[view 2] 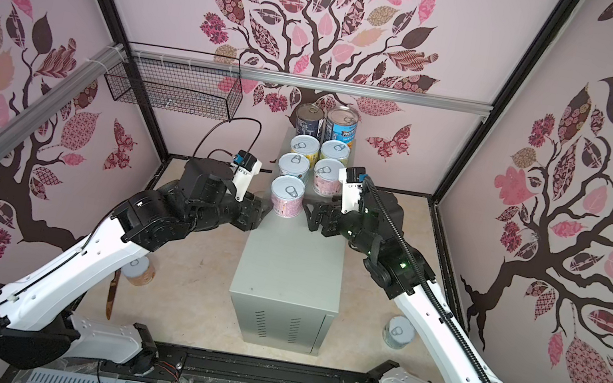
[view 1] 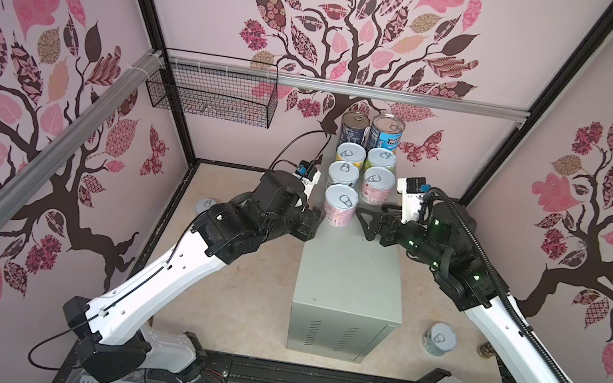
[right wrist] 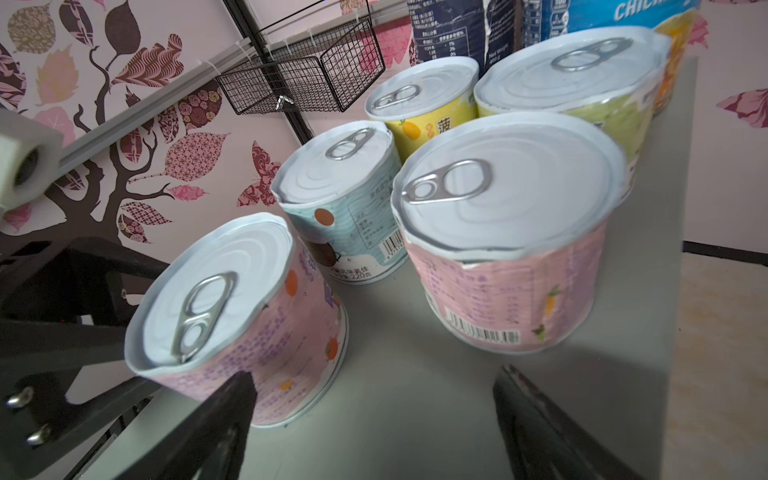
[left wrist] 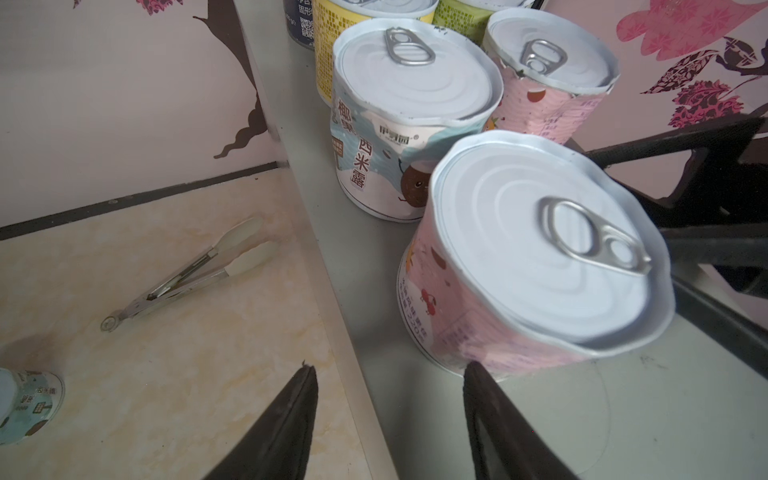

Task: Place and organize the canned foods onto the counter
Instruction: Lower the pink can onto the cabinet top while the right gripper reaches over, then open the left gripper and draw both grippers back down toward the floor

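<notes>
Seven canned foods stand on the pale grey-green counter (view 1: 348, 284) in two columns. At the back are a navy tall tin (view 1: 353, 128) and a blue tall tin (view 1: 386, 132). Four short tins follow, and a pink short tin (view 1: 340, 208) stands alone in front. My left gripper (view 1: 316, 219) (left wrist: 388, 370) is open beside that pink tin (left wrist: 536, 266), one fingertip (left wrist: 471, 374) at its base and nothing between the jaws. My right gripper (view 1: 365, 221) (right wrist: 374, 378) is open on the tin's other side (right wrist: 232, 320), over bare counter top.
One short tin (view 1: 439, 339) stands on the beige floor right of the counter. Another (view 2: 140, 270) shows under my left arm. Metal tongs (left wrist: 187, 278) lie on the floor left of the counter. A black wire basket (view 1: 211, 94) hangs on the back rail.
</notes>
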